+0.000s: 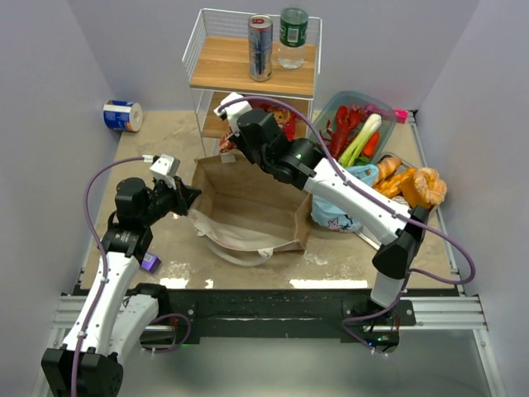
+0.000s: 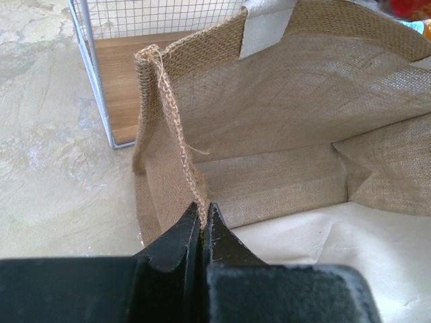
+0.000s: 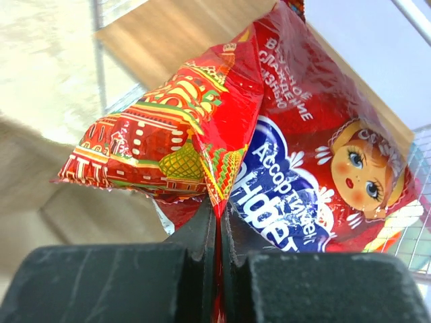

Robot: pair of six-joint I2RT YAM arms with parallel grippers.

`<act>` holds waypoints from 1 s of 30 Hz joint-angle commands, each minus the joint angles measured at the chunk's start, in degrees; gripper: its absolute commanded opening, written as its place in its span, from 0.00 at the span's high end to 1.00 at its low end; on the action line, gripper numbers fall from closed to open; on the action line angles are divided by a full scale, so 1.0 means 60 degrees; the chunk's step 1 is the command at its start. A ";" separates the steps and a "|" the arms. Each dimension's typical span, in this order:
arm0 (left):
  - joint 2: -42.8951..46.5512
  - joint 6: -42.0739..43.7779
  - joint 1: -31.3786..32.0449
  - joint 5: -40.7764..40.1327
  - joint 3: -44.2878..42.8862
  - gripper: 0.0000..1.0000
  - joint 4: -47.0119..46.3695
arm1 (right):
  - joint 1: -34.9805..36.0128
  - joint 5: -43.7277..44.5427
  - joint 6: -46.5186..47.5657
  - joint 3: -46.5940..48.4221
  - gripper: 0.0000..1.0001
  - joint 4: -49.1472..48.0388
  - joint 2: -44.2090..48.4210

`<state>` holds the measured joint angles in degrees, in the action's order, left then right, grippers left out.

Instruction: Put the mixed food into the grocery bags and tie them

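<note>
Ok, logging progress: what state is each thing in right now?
Brown woven bag: open, rim pinched by left gripper.
Red crinkly snack packet: held in shut right gripper.
Silver-red drink can: upright on wooden shelf.
Green-labelled clear bottle: upright, same shelf.
Light-blue plastic bag: crumpled, slumped.

The left gripper (image 1: pixel 187 198) is pinched on the near-left rim of the woven bag (image 1: pixel 248 207), which lies open just ahead of it. The right gripper (image 1: pixel 268 121) sits past the bag's far edge at the lower level of the shelf (image 1: pixel 223 74), a red packet (image 1: pixel 283 117) at its tips. Above it stand a can (image 1: pixel 260 47) and a bottle (image 1: pixel 293 37). To its right, a dish (image 1: pixel 388 107) holds a lobster (image 1: pixel 340 128) and a leek (image 1: pixel 361 139). Breads (image 1: pixel 413 184) and a blue bag (image 1: pixel 340 208) lie beside its forearm. A roll (image 1: pixel 122 116) lies well beyond the left gripper and a purple bar (image 1: pixel 150 262) behind it.
</note>
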<state>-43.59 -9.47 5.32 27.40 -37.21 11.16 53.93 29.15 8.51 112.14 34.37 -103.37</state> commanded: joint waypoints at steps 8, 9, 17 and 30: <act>-0.0117 -0.0237 0.0021 0.0502 0.0020 1.00 -0.0512 | 0.0137 -0.3185 -0.0378 0.0089 1.00 0.0175 0.2066; -0.0132 -0.0237 0.0036 0.0517 0.0020 1.00 -0.0512 | 0.0210 -0.3695 -0.0408 0.0104 1.00 0.0175 0.2169; -0.0234 -0.0237 0.0021 0.0414 0.0006 1.00 -0.0483 | 0.0650 -0.6159 -0.1139 -0.0436 1.00 -0.0454 0.3385; -0.0395 -0.0237 0.0021 0.0385 0.0020 1.00 -0.0439 | 0.0679 -0.7128 -0.2019 -0.1595 1.00 -0.1773 0.4938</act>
<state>-45.30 -9.96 5.32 28.36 -37.21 9.72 58.04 -10.31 -1.21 100.86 37.28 -78.08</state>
